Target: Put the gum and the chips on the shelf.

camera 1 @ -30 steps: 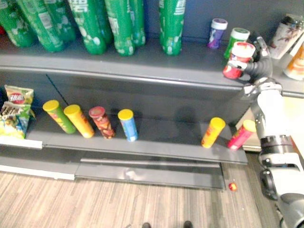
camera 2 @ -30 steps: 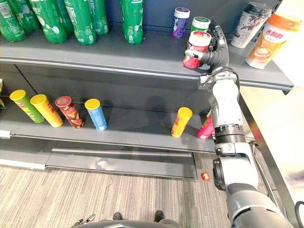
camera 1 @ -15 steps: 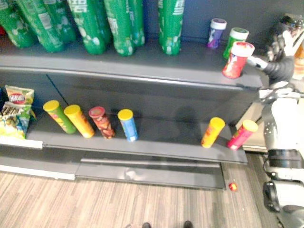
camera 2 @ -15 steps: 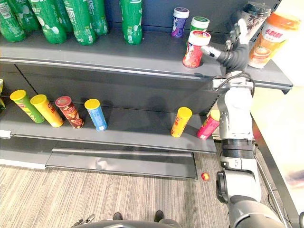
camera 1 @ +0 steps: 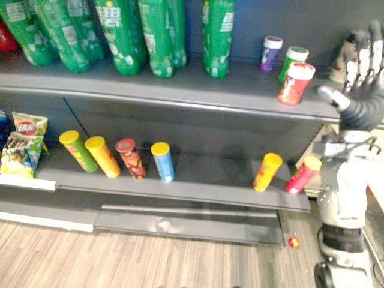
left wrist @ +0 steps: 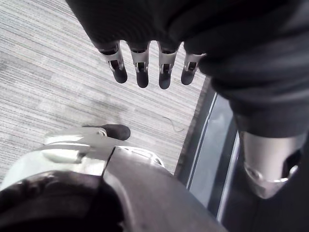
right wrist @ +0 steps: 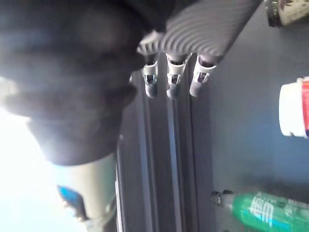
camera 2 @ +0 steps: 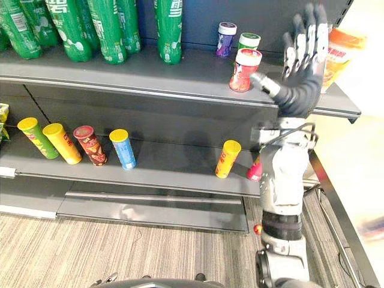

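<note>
A red gum tub with a white lid (camera 2: 245, 69) stands on the upper shelf (camera 2: 150, 78), in front of a purple tub (camera 2: 225, 39) and a green one (camera 2: 248, 42). My right hand (camera 2: 298, 90) is raised just to its right, apart from it, open with fingers straight up and holding nothing. Its wrist view shows the fingers (right wrist: 174, 82) and the red tub (right wrist: 294, 108) beyond them. Several chips cans lean on the lower shelf: a yellow one (camera 1: 267, 171), a pink one (camera 1: 302, 174) and others further left (camera 1: 130, 158). My left hand (left wrist: 142, 72) hangs open over the floor.
Green bottles (camera 1: 156, 33) line the back of the upper shelf, and drink cups (camera 2: 339, 51) stand at its right end behind my hand. Snack bags (camera 1: 21, 144) sit at the lower shelf's left end. A small red ball (camera 1: 293, 242) lies on the wood-look floor.
My right hand has let go of the red gum tub, left it standing on the upper shelf, and drawn back to the right and up with fingers spread.
</note>
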